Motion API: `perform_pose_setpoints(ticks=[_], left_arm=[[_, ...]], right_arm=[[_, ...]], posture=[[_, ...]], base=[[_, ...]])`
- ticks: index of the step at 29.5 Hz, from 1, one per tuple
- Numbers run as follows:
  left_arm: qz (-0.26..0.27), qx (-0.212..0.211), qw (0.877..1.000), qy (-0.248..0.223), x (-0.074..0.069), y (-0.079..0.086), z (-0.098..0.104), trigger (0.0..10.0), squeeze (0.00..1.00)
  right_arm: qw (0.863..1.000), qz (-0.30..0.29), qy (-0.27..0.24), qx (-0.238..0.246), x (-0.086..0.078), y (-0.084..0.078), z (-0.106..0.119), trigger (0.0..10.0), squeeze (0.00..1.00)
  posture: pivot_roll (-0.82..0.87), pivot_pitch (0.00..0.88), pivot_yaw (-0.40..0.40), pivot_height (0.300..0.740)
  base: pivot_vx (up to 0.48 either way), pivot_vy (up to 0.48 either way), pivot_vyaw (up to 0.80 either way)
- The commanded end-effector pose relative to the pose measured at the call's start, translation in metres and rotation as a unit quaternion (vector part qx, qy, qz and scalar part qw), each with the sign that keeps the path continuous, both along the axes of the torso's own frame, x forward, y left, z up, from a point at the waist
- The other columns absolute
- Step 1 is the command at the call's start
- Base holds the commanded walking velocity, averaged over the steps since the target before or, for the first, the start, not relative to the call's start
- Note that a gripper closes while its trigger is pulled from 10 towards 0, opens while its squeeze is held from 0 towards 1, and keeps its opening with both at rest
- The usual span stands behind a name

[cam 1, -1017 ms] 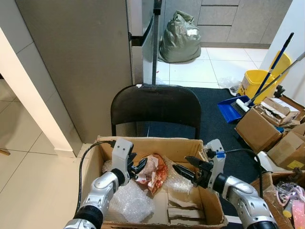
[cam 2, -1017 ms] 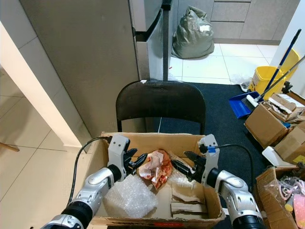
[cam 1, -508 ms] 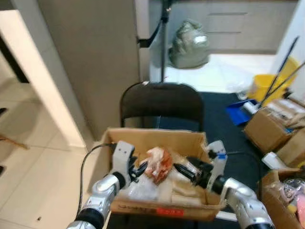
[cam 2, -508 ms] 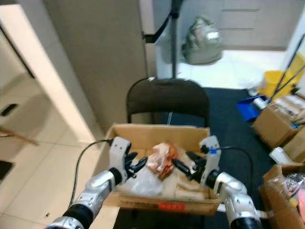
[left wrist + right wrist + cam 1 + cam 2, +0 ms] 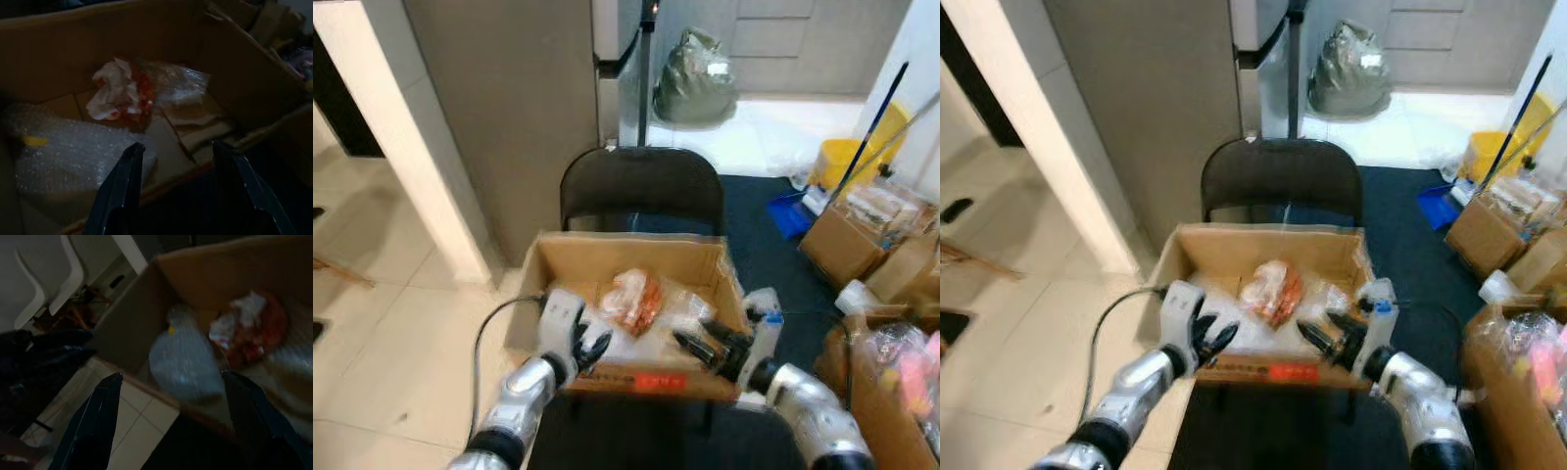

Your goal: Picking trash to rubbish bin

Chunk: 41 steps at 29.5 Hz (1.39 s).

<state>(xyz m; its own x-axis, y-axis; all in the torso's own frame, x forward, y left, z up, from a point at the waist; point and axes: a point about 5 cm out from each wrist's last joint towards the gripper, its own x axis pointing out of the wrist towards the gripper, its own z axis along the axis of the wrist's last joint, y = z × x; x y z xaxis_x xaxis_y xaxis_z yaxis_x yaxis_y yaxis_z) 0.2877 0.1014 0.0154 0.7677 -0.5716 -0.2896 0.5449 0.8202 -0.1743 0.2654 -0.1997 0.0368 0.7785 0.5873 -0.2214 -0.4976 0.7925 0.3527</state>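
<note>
Trash [image 5: 633, 299] lies in the box [image 5: 626, 257] at 12 o'clock; both grippers, left [image 5: 590, 350] and right [image 5: 697, 345], hover spread and empty; next, a grasp of the box seems due.

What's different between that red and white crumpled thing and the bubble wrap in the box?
The crumpled wrapper is red, orange and white and opaque; the bubble wrap is clear and colourless. The wrapper is a small bunched wad near the box's middle; the bubble wrap is a larger sheet spread along one side. Both lie loose in the cardboard box, untouched.
</note>
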Motion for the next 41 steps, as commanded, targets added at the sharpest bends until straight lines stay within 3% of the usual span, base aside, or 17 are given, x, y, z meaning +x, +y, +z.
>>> perform_pose_setpoints(ticks=[1,11,15,17,19,21,23,27,28,29,30,31,33,41], left_arm=[[-0.002,0.012,1.0,0.018,-0.005,0.002,-0.008,10.0,0.0],[0.022,0.053,0.995,0.087,-0.029,0.024,-0.039,10.0,0.0],[0.053,0.066,0.988,0.129,-0.044,0.04,-0.054,10.0,0.0],[0.077,0.085,0.979,0.166,-0.059,0.054,-0.067,10.0,0.0],[0.084,0.089,0.977,0.176,-0.063,0.057,-0.07,10.0,0.0],[0.108,0.105,0.965,0.214,-0.08,0.07,-0.081,10.0,0.0],[0.115,0.112,0.96,0.23,-0.088,0.074,-0.086,10.0,0.0],[0.154,0.128,0.934,0.295,-0.118,0.087,-0.102,10.0,0.0],[0.154,0.128,0.934,0.295,-0.118,0.087,-0.102,10.0,0.0],[0.179,0.144,0.913,0.336,-0.138,0.095,-0.111,10.0,0.0],[0.188,0.153,0.903,0.355,-0.149,0.098,-0.115,10.0,0.0],[0.188,0.153,0.903,0.355,-0.149,0.098,-0.115,10.0,0.0],[0.187,0.172,0.89,0.378,-0.165,0.1,-0.12,10.0,0.0],[0.169,0.162,0.903,0.36,-0.159,0.082,-0.12,10.0,0.0]], right_arm=[[1.0,-0.012,0.018,-0.007,-0.005,-0.003,-0.01,10.0,0.0],[0.99,-0.056,0.127,-0.032,-0.04,-0.022,-0.055,10.0,0.0],[0.975,-0.102,0.187,-0.058,-0.059,-0.03,-0.077,10.0,0.0],[0.958,-0.143,0.231,-0.089,-0.074,-0.032,-0.093,10.0,0.0],[0.954,-0.15,0.24,-0.096,-0.077,-0.031,-0.097,10.0,0.0],[0.939,-0.181,0.271,-0.114,-0.087,-0.029,-0.106,10.0,0.0],[0.931,-0.193,0.287,-0.115,-0.091,-0.027,-0.11,10.0,0.0],[0.896,-0.253,0.355,-0.086,-0.112,-0.022,-0.125,10.0,0.0],[0.896,-0.253,0.355,-0.086,-0.112,-0.022,-0.125,10.0,0.0],[0.868,-0.28,0.393,-0.115,-0.131,-0.023,-0.133,10.0,0.0],[0.857,-0.283,0.408,-0.134,-0.14,-0.023,-0.137,10.0,0.0],[0.857,-0.283,0.408,-0.134,-0.14,-0.023,-0.137,10.0,0.0],[0.847,-0.267,0.426,-0.17,-0.154,-0.022,-0.142,10.0,0.0],[0.848,-0.252,0.423,-0.194,-0.159,-0.026,-0.142,10.0,0.0]], posture=[[-0.02,0.037,0.068,0.74],[-0.03,0.038,0.069,0.74],[-0.03,0.035,0.065,0.74],[-0.03,0.035,0.064,0.74],[-0.03,0.035,0.064,0.74],[-0.03,0.032,0.062,0.74],[-0.03,0.032,0.062,0.74],[-0.03,0.036,0.054,0.74],[-0.03,0.036,0.054,0.74],[-0.03,0.036,0.049,0.74],[-0.03,0.037,0.046,0.74],[-0.03,0.037,0.046,0.74],[-0.03,0.047,0.036,0.74],[-0.05,0.096,0.015,0.74]], base=[[-0.289,0.0,0.0],[-0.289,0.0,0.0],[-0.289,0.0,0.0],[-0.289,0.0,0.0],[-0.289,0.0,0.0],[-0.287,0.0,0.0],[-0.289,0.0,0.0],[-0.072,0.0,-0.55],[0.0,0.0,-0.8],[0.0,0.0,-0.8],[0.0,0.0,-0.8],[0.0,0.0,-0.8],[0.0,0.0,-0.8],[0.0,0.0,-0.8]])
